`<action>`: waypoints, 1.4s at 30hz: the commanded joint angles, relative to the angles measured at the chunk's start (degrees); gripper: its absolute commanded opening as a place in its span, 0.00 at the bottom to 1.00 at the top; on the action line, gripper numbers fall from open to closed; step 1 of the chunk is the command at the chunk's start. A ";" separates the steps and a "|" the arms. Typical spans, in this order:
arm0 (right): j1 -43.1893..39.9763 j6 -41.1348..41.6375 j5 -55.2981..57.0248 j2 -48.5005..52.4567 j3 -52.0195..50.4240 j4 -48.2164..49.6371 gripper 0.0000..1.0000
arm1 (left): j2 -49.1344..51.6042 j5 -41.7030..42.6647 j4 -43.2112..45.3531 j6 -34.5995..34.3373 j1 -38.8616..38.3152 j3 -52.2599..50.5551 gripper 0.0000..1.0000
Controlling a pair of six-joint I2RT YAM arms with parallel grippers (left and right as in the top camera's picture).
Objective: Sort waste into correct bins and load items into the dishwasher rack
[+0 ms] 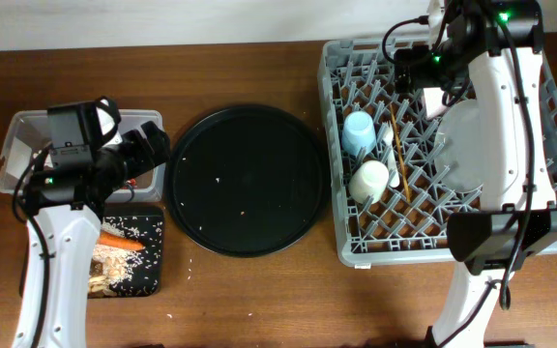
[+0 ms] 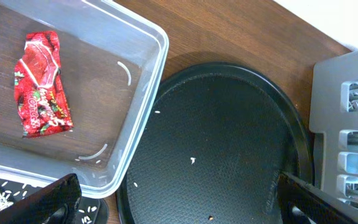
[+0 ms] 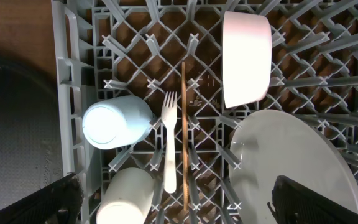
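A red crumpled wrapper (image 2: pixel 41 84) lies in the clear tub (image 2: pixel 138 118), which also shows in the overhead view (image 1: pixel 15 145). The shallow black tray (image 1: pixel 160 246) holds rice scraps and the orange carrot (image 1: pixel 122 244). The grey dishwasher rack (image 1: pixel 329 145) holds the blue cup (image 3: pixel 117 121), cream cup (image 3: pixel 126 196), white fork (image 3: pixel 169 143), chopstick (image 3: pixel 183 130), white-pink bowl (image 3: pixel 246 57) and grey plate (image 3: pixel 291 168). My left gripper (image 2: pixel 179 199) is open and empty over the tub's right edge. My right gripper (image 3: pixel 176 199) is open and empty above the rack. The tissue is out of view.
The large round black tray (image 1: pixel 248 179) lies between the bins and the rack, with a few rice grains on it. The rack's corner shows in the left wrist view (image 2: pixel 347 93). My left arm covers part of the tub.
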 commanded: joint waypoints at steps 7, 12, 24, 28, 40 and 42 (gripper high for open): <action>-0.22 -0.11 -0.11 -1.03 0.79 -0.02 0.98 | -0.48 -0.63 0.15 0.92 -0.04 0.63 0.99; 0.87 -0.11 -0.09 -22.18 0.79 0.02 0.99 | -0.48 -0.63 0.15 0.92 -0.04 0.63 0.99; 0.72 -0.09 -4.31 -95.45 -83.17 43.60 0.99 | -0.48 -0.63 0.17 0.92 -0.04 0.63 0.99; 0.79 0.55 -9.44 -112.98 -116.89 76.59 0.99 | -0.48 -0.63 0.15 0.92 -0.04 0.63 0.99; 0.79 1.40 -6.62 -121.15 -140.58 97.26 0.99 | -0.48 -0.63 0.15 0.92 -0.04 0.63 0.99; 0.79 0.76 -5.90 -121.15 -140.58 90.95 0.99 | -0.48 -0.63 0.15 0.92 -0.04 0.66 0.99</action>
